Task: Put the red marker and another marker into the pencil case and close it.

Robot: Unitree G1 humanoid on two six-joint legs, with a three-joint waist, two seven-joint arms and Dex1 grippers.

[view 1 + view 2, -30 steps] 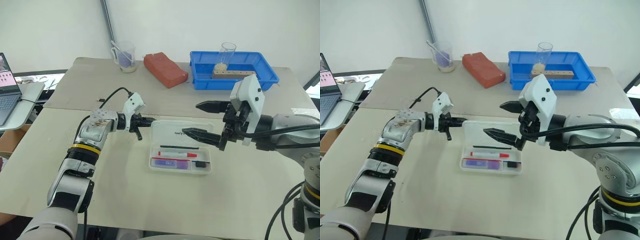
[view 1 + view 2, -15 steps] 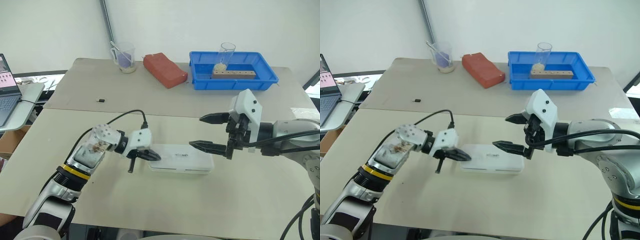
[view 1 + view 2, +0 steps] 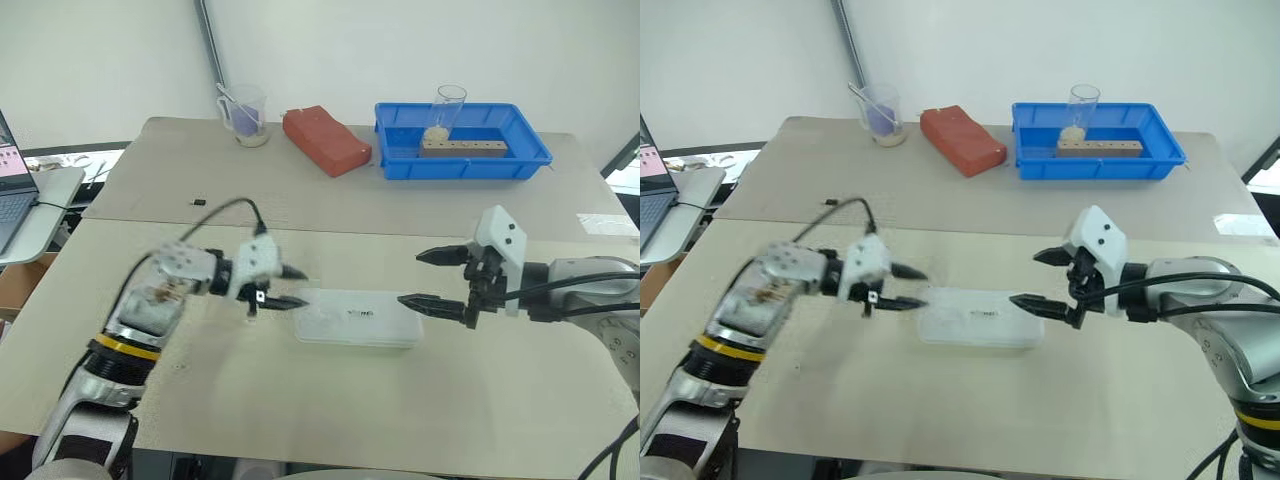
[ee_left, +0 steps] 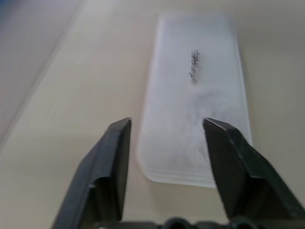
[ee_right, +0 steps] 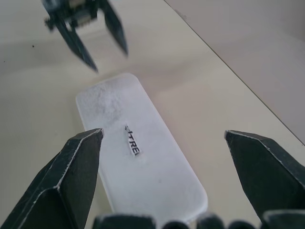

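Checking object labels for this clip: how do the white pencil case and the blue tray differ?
The flat translucent white plastic pencil case is closed and lies near, between both hands; the blue plastic tray is open-topped, deeper, at the table's far side, holding a clear cup. Both are rectangular.

**Materials and finishes on the table**

- Pencil case (image 3: 358, 318): frosted translucent white plastic, lid shut, smooth with a soft sheen; small black printed lettering on the lid.
- Table (image 3: 300, 410): beige top, matt and smooth, faintly speckled.
- Left gripper (image 3: 290, 286), just beside one short end of the pencil case: matt black fingers, glossy white plastic housing behind them.
- Right gripper (image 3: 436, 280), at the opposite short end: black fingers with a dull sheen (image 5: 71, 171), glossy white shell.
- Blue tray (image 3: 400, 160), well behind the pencil case: glossy moulded plastic.
- Red block (image 3: 325, 138), beside the tray: matt, rough-looking surface.
- Cup (image 3: 450, 105), standing in the tray: clear and glossy.
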